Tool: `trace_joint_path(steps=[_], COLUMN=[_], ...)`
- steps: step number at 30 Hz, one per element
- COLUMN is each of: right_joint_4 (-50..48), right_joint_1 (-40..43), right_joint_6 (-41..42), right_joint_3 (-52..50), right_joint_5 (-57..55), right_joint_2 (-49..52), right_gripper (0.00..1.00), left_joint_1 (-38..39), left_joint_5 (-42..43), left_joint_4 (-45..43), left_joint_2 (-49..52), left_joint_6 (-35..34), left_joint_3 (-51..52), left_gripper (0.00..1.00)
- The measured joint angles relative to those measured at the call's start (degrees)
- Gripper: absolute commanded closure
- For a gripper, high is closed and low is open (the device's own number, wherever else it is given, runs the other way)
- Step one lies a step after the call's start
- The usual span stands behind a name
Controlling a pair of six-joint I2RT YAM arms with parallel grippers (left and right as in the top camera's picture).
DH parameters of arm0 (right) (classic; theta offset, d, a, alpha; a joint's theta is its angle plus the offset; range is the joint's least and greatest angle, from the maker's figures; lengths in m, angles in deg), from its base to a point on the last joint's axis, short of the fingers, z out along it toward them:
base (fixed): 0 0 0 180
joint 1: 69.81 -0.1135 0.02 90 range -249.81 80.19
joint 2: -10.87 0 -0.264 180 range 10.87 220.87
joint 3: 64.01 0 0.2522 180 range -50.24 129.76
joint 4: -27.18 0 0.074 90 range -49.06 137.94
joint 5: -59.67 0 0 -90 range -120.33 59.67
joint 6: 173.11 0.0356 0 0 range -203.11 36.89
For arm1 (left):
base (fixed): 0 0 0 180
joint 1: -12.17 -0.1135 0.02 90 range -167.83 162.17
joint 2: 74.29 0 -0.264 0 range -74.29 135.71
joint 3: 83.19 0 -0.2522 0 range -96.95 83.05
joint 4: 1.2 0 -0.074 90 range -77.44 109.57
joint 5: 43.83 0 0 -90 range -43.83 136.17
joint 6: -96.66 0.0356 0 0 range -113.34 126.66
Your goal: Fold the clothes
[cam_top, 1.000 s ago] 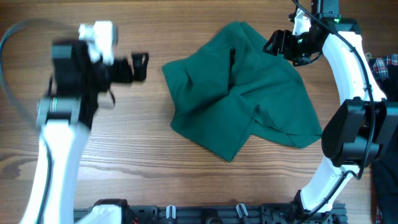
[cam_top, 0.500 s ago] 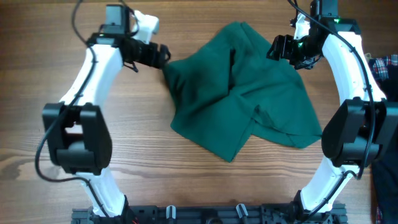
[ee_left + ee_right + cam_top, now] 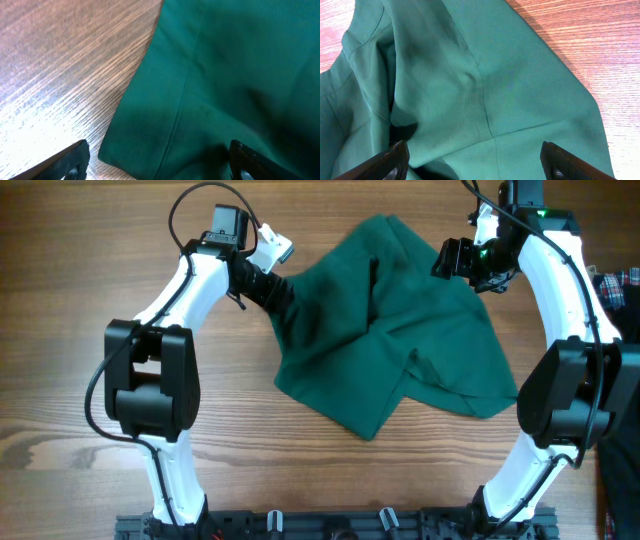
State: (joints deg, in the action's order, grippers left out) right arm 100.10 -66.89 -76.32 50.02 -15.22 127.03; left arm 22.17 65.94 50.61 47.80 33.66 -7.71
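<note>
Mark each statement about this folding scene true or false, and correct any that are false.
1. The green garment lies crumpled on the wooden table. True.
2. The left gripper is far from the garment. False: it is at the garment's edge, over the cloth.
3. The right gripper is open above the cloth. True.
4. The left gripper is shut on a fold. False: its jaws are spread wide.

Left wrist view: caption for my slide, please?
Open left end effector over a green garment edge on wooden table.
</note>
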Motion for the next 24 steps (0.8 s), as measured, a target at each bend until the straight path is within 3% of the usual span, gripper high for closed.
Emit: trace_joint_path(steps=[4,7,8,9,10,11,15,24], right_joint_4=[0.0,0.02,0.0,0.0,0.02,0.0,1.09,16.76], right_joint_1=[0.0,0.0,0.0,0.0,0.0,0.0,0.0,-0.07], right_joint_6=[0.0,0.0,-0.02,0.0,0.0,0.0,-0.42,2.38], right_joint_3=[0.0,0.0,0.0,0.0,0.0,0.0,0.0,0.72], right_joint_5=[-0.02,-0.02,-0.02,-0.04,-0.17,-0.17,-0.22,-0.35], right_joint_2=[0.0,0.0,0.0,0.0,0.0,0.0,0.0,-7.69], right_gripper=[0.15,0.14,0.14,0.14,0.14,0.19,0.37,0.44], left_joint_1=[-0.04,-0.04,-0.04,-0.04,-0.04,-0.04,-0.2,-0.2], left_joint_5=[-1.07,-1.51,-1.66,-1.81,-1.92,-1.92,-1.92,-1.9], left_joint_4=[-0.04,-0.02,0.07,0.11,0.13,0.2,0.28,-0.39], left_joint_2=[1.55,2.78,2.99,3.06,3.06,3.06,3.06,-1.31], left_joint_6=[0.61,1.25,1.53,1.66,1.92,1.84,2.32,0.48], left_joint_3=[0.0,0.0,0.0,0.0,0.0,0.0,0.0,-2.36], left_gripper=[0.2,0.35,0.41,0.64,0.79,0.86,0.89,0.82])
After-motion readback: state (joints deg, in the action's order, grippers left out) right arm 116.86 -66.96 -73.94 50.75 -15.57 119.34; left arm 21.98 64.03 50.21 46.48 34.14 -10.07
